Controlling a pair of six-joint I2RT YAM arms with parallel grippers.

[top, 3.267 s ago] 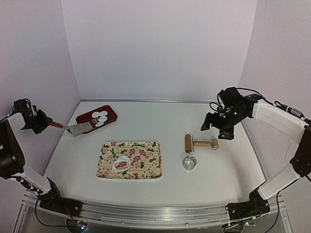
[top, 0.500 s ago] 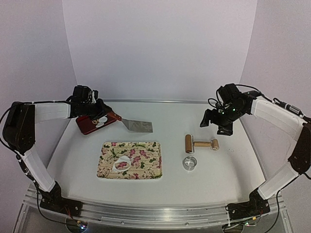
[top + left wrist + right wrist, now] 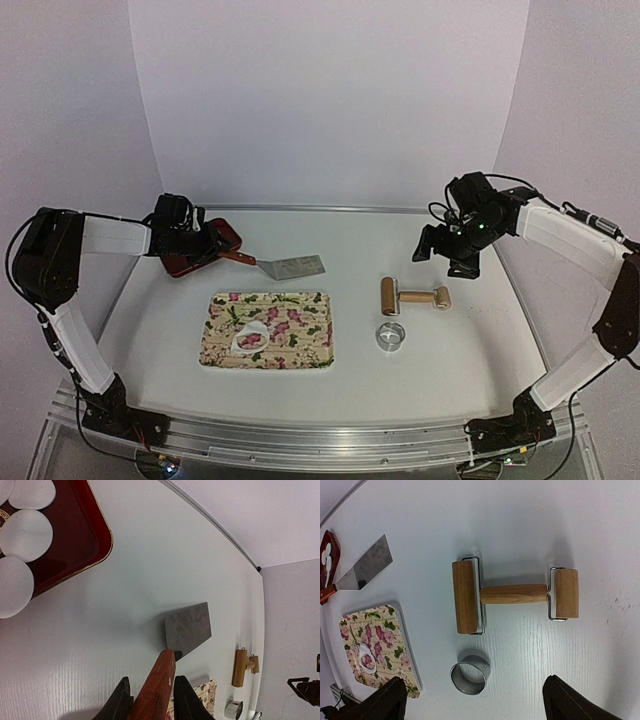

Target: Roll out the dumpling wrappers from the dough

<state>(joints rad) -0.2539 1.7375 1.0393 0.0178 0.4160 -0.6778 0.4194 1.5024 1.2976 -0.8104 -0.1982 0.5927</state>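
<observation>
The dough (image 3: pixel 250 336) is a thin white sheet with a round hole on the floral tray (image 3: pixel 300 345); it also shows in the right wrist view (image 3: pixel 367 659). Four round dumpling wrappers (image 3: pixel 25 535) lie in the red tray (image 3: pixel 100 545). My left gripper (image 3: pixel 208 246) is shut on the red-brown handle (image 3: pixel 156 687) of a metal spatula (image 3: pixel 298 266), whose blade (image 3: pixel 189 627) sits low by the table, right of the red tray. My right gripper (image 3: pixel 450 252) is open and empty above the wooden rolling pin (image 3: pixel 512 594) and metal ring (image 3: pixel 470 674).
The red tray (image 3: pixel 228 236) stands at the back left, partly hidden by my left gripper. The rolling pin (image 3: pixel 412 296) and ring (image 3: pixel 390 335) lie right of the floral tray. White walls close the table on three sides.
My left arm has swung in from the far left with the spatula. In the last half second it moved slightly right and toward the front and lowered the blade beside the red tray. My right arm has barely moved.
</observation>
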